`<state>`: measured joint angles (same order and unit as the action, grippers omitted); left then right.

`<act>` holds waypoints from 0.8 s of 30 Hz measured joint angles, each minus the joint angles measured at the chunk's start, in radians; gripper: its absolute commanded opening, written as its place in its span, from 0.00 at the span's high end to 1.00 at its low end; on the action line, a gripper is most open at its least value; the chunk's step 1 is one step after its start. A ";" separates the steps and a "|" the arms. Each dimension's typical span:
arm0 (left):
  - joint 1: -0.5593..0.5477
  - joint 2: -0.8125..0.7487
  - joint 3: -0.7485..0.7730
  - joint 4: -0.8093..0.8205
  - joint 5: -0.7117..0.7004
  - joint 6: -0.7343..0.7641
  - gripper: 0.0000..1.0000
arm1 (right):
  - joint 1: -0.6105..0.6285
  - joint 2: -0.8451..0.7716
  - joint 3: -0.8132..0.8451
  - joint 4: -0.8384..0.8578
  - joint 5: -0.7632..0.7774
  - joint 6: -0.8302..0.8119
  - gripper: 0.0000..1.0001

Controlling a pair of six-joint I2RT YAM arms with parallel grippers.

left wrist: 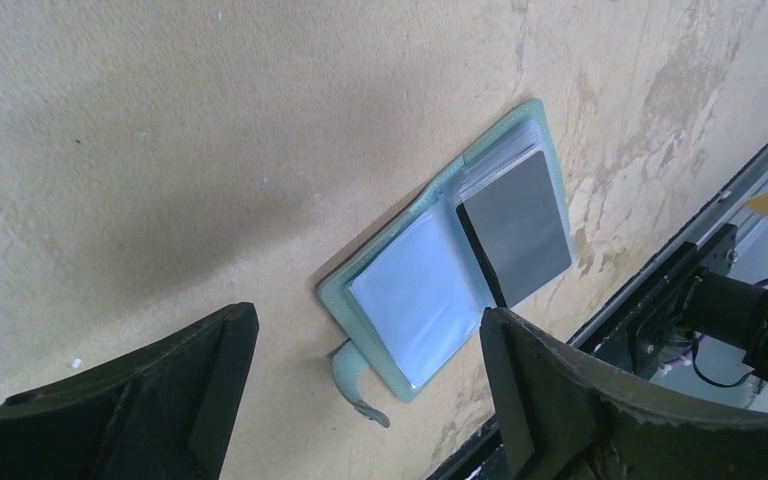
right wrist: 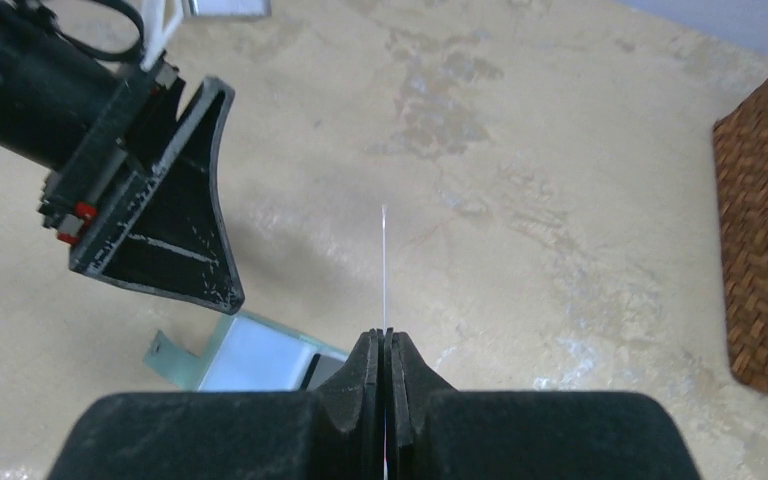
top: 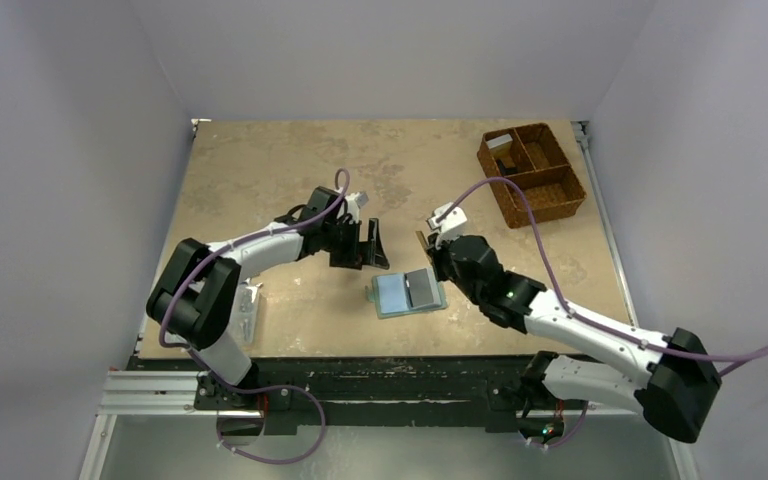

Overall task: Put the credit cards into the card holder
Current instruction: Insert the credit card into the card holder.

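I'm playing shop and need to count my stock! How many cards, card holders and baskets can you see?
Cards: 2, a grey card in the card holder and a thin card in the right fingers
Card holders: 1
Baskets: 1, the brown basket
Total: 4

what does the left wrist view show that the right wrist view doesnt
Only the left wrist view: the whole open card holder, with a grey card seated in one pocket. Only the right wrist view: the woven basket, and the right pincer shut on a card seen edge-on as a thin line. Both: the holder's strap end, the open left pincer and the tan table.
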<state>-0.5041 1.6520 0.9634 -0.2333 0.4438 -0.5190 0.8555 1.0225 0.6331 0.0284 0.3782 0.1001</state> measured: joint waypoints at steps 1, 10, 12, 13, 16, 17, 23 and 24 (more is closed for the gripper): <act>0.000 0.000 -0.009 0.012 0.008 -0.014 0.14 | 0.002 0.023 0.009 -0.014 0.003 0.012 1.00; 0.000 0.039 -0.124 0.191 0.121 -0.174 0.41 | -0.008 0.252 0.117 -0.143 -0.154 0.293 1.00; 0.000 0.047 -0.142 0.218 0.134 -0.198 0.43 | -0.026 0.267 0.117 -0.149 -0.232 0.358 1.00; 0.000 0.047 -0.149 0.223 0.138 -0.204 0.44 | -0.040 0.274 0.118 -0.149 -0.273 0.389 1.00; 0.000 0.047 -0.161 0.239 0.149 -0.222 0.48 | -0.079 0.328 0.148 -0.195 -0.338 0.460 1.00; 0.000 0.047 -0.161 0.244 0.151 -0.224 0.48 | -0.086 0.352 0.161 -0.214 -0.344 0.481 1.00; -0.003 0.047 -0.164 0.271 0.159 -0.238 0.51 | -0.082 0.416 0.218 -0.366 -0.303 0.584 1.00; -0.004 0.047 -0.164 0.274 0.159 -0.242 0.52 | -0.081 0.416 0.223 -0.378 -0.293 0.596 1.00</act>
<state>-0.5079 1.6989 0.7990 0.0410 0.6029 -0.7612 0.7746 1.4384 0.8562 -0.3500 0.0856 0.6960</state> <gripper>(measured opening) 0.505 0.049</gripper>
